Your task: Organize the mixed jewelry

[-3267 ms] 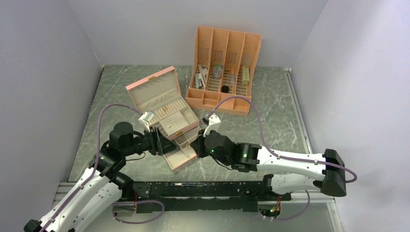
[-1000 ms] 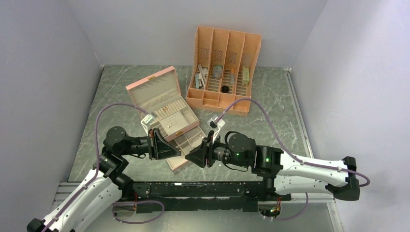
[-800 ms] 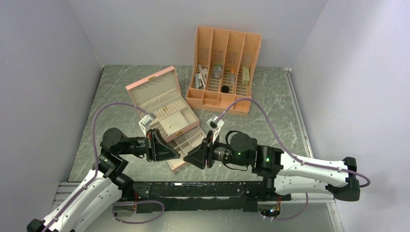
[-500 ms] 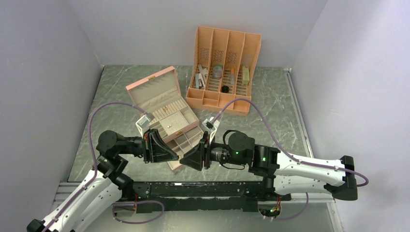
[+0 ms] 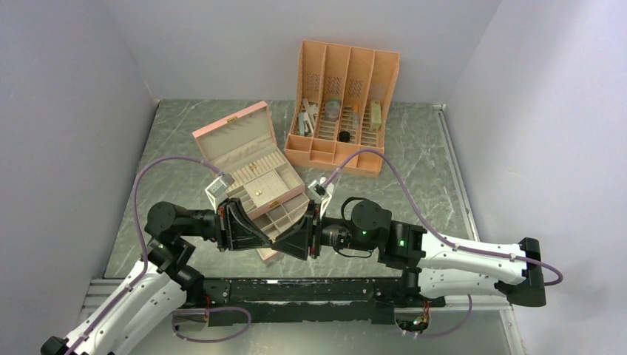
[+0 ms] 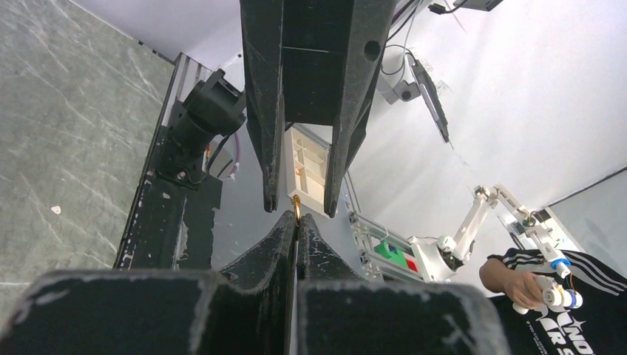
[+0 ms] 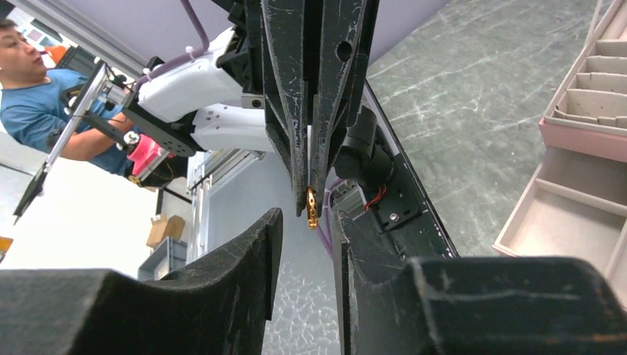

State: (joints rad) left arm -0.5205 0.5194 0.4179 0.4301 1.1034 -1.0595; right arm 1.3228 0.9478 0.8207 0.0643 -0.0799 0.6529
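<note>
My left gripper (image 5: 273, 237) is shut on a tiny gold ring (image 6: 296, 207), which sticks out from its tips (image 6: 296, 217). My right gripper (image 5: 281, 242) meets it nose to nose, just above the near corner of the pink jewelry box (image 5: 238, 144). In the right wrist view, the right gripper (image 7: 307, 217) is open. The ring (image 7: 312, 208) hangs between its fingers, apart from both pads. More gold pieces (image 5: 258, 191) lie in the box's top tray.
The box's lower drawers (image 5: 285, 216) are pulled out toward the arms and show again in the right wrist view (image 7: 569, 214). An orange slotted organizer (image 5: 344, 70) with grey and black oddments stands at the back. The black base rail (image 5: 310, 290) runs along the near edge.
Both grippers have risen, coming tip to tip. The right jaws have opened around the ring. The left grip has shut on it.
</note>
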